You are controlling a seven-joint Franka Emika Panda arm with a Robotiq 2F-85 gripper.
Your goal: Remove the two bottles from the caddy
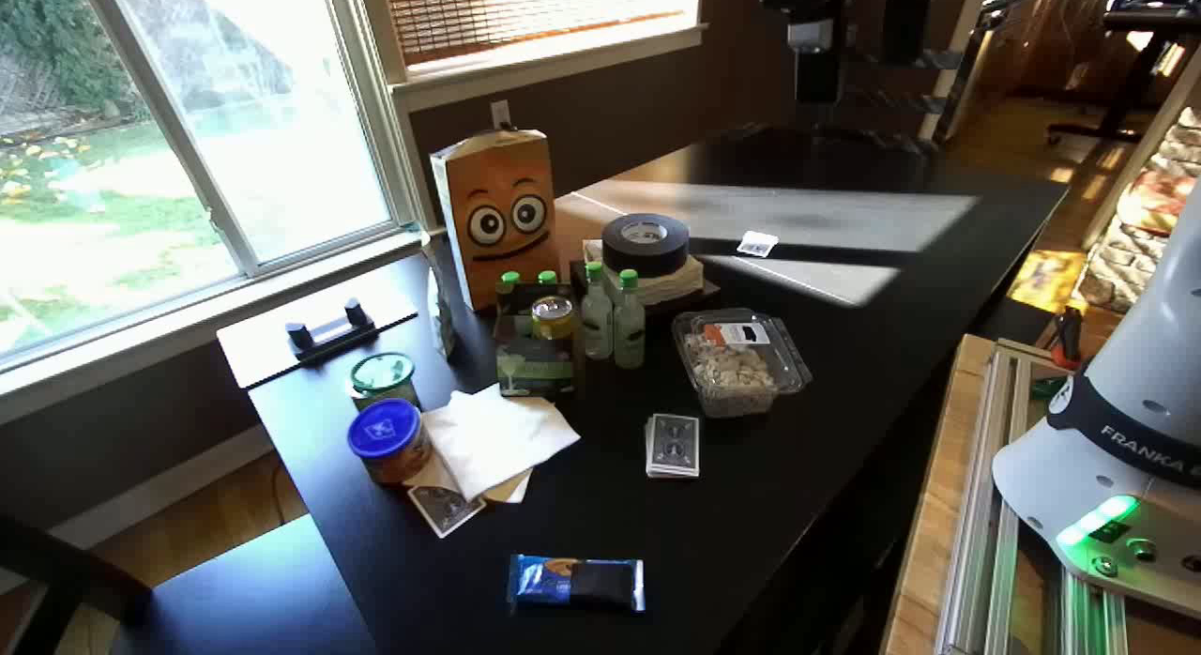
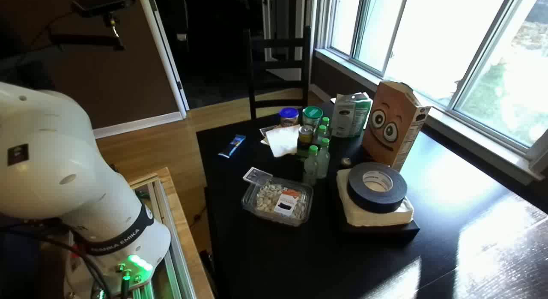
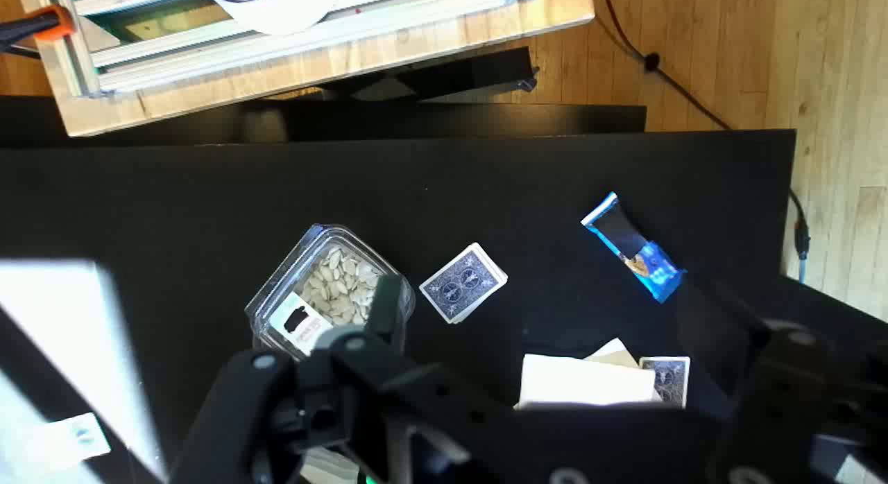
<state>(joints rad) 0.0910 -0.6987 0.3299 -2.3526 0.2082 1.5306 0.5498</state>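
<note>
Black fingers point(image 3: 383, 310): spread wide above the table point(image 3: 499, 186), nothing seen in their grip; the wrist view catches them up close.
Seed tub point(image 3: 291, 270): clear plastic holding pale seeds point(image 3: 336, 283), partly behind one finger in the wrist view; a low sideways sweep could shove it.
Loose bottles point(image 1: 629, 331): two, green-capped, upright, past the fingers on the side away from the robot base point(image 1: 1098, 467), just beside the caddy point(image 1: 537, 364); a finger lowered off line could topple them.
Caddy: dark carton, likewise past the fingers, probably masked by their hardware in the wrist view, so a descent could be misjudged. Two more green-capped bottles point(image 2: 320, 137) and a yellow can point(image 1: 554, 325) appear to stand inside; crowding could jam a finger, and light card might lift with a tugged bottle. Whether the loose pair already meets the task is unclear.
Lidded jars point(image 1: 387, 439): farther from the fingers, one blue-topped, one green-topped; contents hidden.
Cartoon-faced box point(image 1: 502, 223): beyond the caddy from the fingers, upright; contents unseen.
</note>
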